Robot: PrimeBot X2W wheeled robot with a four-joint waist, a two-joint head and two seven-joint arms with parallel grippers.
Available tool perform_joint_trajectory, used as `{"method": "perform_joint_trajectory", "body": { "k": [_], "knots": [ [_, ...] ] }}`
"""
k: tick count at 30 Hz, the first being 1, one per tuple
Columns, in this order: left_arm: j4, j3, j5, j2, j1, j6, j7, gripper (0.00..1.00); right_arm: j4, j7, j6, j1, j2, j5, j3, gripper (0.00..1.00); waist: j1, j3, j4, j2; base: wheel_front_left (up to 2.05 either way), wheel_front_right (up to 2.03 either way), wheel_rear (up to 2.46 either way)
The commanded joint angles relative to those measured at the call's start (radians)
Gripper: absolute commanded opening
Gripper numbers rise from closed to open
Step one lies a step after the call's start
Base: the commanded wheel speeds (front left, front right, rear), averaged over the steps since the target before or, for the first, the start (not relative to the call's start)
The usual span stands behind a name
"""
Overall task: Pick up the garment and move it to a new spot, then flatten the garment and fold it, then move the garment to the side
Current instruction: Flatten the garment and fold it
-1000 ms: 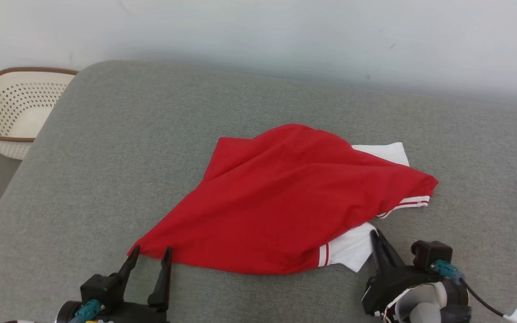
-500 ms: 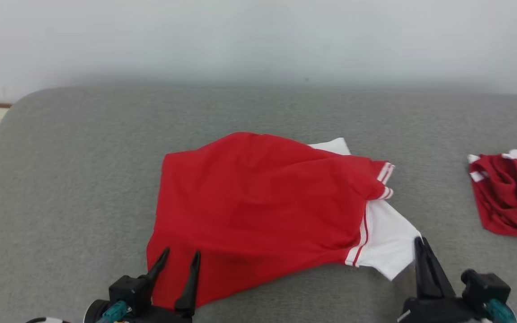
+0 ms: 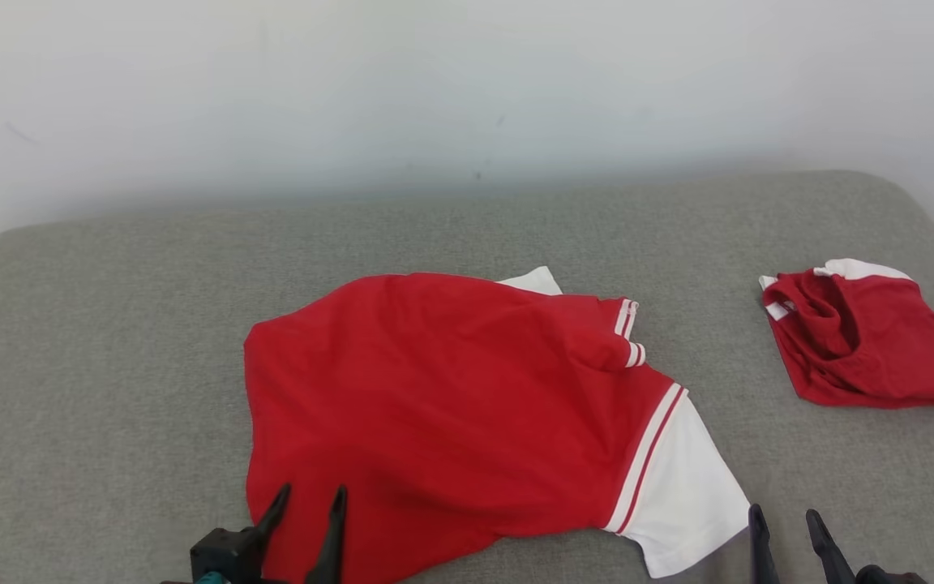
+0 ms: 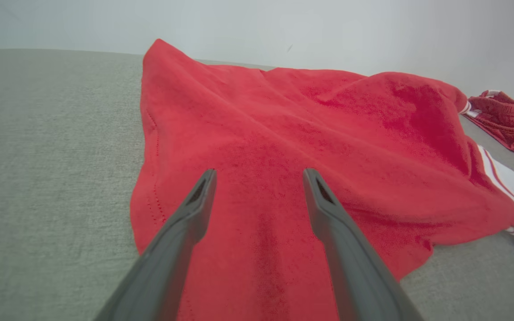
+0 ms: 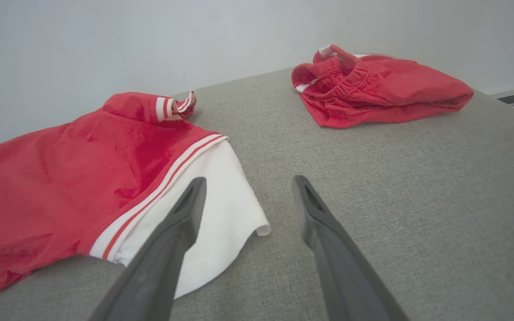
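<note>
The garment [image 3: 434, 405], a red shirt with white striped sleeves, lies loosely spread and wrinkled on the grey padded surface [image 3: 110, 324]. My left gripper [image 3: 310, 491] stands open over its near red hem; in the left wrist view the left gripper [image 4: 259, 171] hovers just above the red cloth [image 4: 283, 120] with nothing between the fingers. My right gripper [image 3: 783, 513] is open just right of the white sleeve [image 3: 682, 478]. From the right wrist view, the right gripper [image 5: 248, 180] sits low beside the sleeve's corner [image 5: 221, 187], holding nothing.
A second red and white garment [image 3: 864, 345] lies bunched at the right of the surface, also seen as the bunched garment [image 5: 373, 84] ahead of my right gripper. A pale wall runs behind the surface. The surface's right edge curves away near the bunched garment.
The head camera has swung right, taking the basket out of view. My right gripper, shut at the white sleeve before, now stands open. The shirt lies flatter.
</note>
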Motion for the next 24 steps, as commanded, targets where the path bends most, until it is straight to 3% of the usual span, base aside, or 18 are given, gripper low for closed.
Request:
{"method": "perform_joint_trajectory", "body": {
  "k": [1,6,24],
  "knots": [
    [-0.001,0.014,0.019,0.002,0.025,0.012,-0.001,1.00,-0.014,0.000,0.000,-0.001,-0.002,-0.015,-0.008,1.00,0.0001,-0.020,0.022,0.0000,0.00,0.00,0.00],
    [-0.024,0.062,0.043,0.001,0.062,0.030,-0.001,1.00,-0.051,-0.001,0.000,-0.019,0.005,-0.052,-0.047,1.00,0.0001,-0.039,0.062,0.0000,0.00,0.00,0.00],
    [-0.096,0.149,0.116,0.001,0.191,-0.013,-0.001,1.00,-0.039,-0.001,0.000,0.004,0.021,-0.104,-0.083,1.00,0.0001,-0.087,0.117,0.0000,0.00,0.00,0.00]
  ]
}}
